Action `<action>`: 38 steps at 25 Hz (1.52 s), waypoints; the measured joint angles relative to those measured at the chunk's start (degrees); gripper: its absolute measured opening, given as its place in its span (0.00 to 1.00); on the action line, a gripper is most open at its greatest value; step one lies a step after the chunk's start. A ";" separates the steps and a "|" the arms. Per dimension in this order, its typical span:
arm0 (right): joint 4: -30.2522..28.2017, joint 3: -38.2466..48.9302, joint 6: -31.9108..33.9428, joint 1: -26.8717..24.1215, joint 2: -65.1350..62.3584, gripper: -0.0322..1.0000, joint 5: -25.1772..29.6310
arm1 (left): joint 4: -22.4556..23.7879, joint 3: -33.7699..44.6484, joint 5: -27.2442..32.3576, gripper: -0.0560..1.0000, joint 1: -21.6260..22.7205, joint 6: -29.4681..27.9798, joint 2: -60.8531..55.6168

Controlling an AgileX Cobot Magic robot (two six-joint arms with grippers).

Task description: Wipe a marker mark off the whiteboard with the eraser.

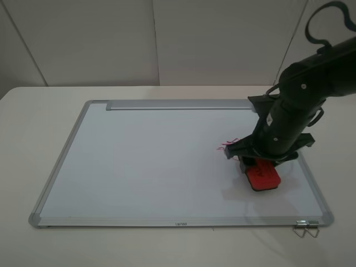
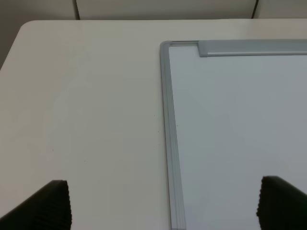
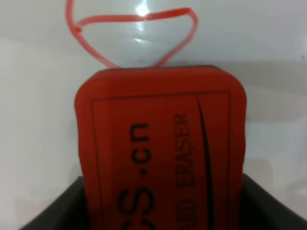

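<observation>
One whiteboard [image 1: 150, 167], silver-framed with a single silver bar [image 1: 178, 104] along its far long edge, is being seen lying flat on a pale worktop [image 1: 33, 111]. One red eraser [image 1: 264, 177] is being gripped by the right claw [image 1: 250, 162] and is being held a little above the whiteboard near the right-hand short edge, closer to the long edge opposite the bar. In the right wrist view, the eraser's long sides are being clamped between the claw's two dark fingers [image 3: 53, 215], and black lettering is being displayed on its top.

One marker mark [image 1: 228, 146], a small red scribble, is being shown on the whiteboard just beside that claw, on the side toward the whiteboard's middle. A single red loop [image 3: 132, 38] is being caught just beyond the eraser's short end in the right wrist view; whether it belongs to that scribble cannot be told.

The left claw [image 2: 164, 203] is being held open over the whiteboard's left-hand short edge. One fingertip [image 2: 53, 206] is hanging over the worktop and the other over the whiteboard. One wire clip [image 1: 306, 228] is being seen at the whiteboard's near right corner.
</observation>
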 joint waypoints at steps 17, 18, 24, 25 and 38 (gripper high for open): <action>-3.95 7.02 2.08 -6.20 -1.09 0.52 -4.16 | 0.00 0.00 0.00 0.79 0.00 0.00 0.00; -3.82 7.02 2.08 -6.20 -1.09 0.54 -4.35 | 0.00 0.00 0.00 0.79 0.00 0.00 0.00; -3.76 7.02 2.08 -6.20 -1.09 0.80 -4.34 | 0.00 0.00 0.00 0.79 0.00 0.00 0.00; -3.76 7.02 2.08 -6.20 -1.25 0.81 -4.29 | 0.00 0.00 0.00 0.79 0.00 0.00 0.00; -0.33 7.08 -2.85 -10.48 -25.82 0.82 3.90 | 0.00 0.00 0.00 0.79 0.00 0.00 0.00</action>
